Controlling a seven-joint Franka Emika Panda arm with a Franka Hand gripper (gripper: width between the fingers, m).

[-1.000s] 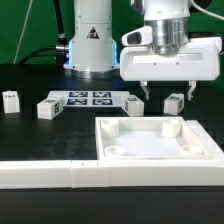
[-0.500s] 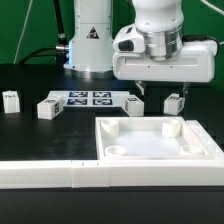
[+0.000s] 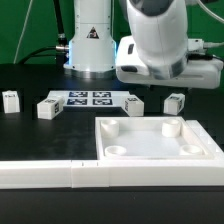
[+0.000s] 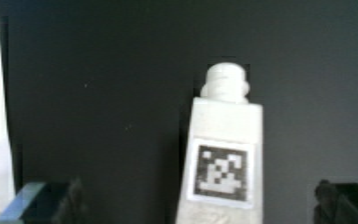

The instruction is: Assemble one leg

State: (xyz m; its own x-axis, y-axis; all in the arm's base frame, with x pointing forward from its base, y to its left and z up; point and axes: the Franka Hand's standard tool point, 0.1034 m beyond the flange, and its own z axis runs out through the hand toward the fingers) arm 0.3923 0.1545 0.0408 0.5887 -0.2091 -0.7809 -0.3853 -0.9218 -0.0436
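While I hung over the counter (image 3: 30, 130) just beyond the far edge of the large white panel (image 3: 150, 142), the leg (image 4: 224, 150) lay between my wide-open jaws, and they held nothing.

From the wrist view, the leg lay flat with its tag face up and its round peg end pointing away from me. Its long axis ran across the line joining my two fingertips (image 4: 51, 200), so I judged that closing would pinch its narrow width. Only that view showed this lineup. In the exterior view my own body hid the fingertips. That view did show two small blocks (image 3: 135, 102) (image 3: 175, 103) just past the panel's far edge. I could not tell which of them was the leg under me. It also showed the marker board (image 3: 90, 98) farther beyond the panel.
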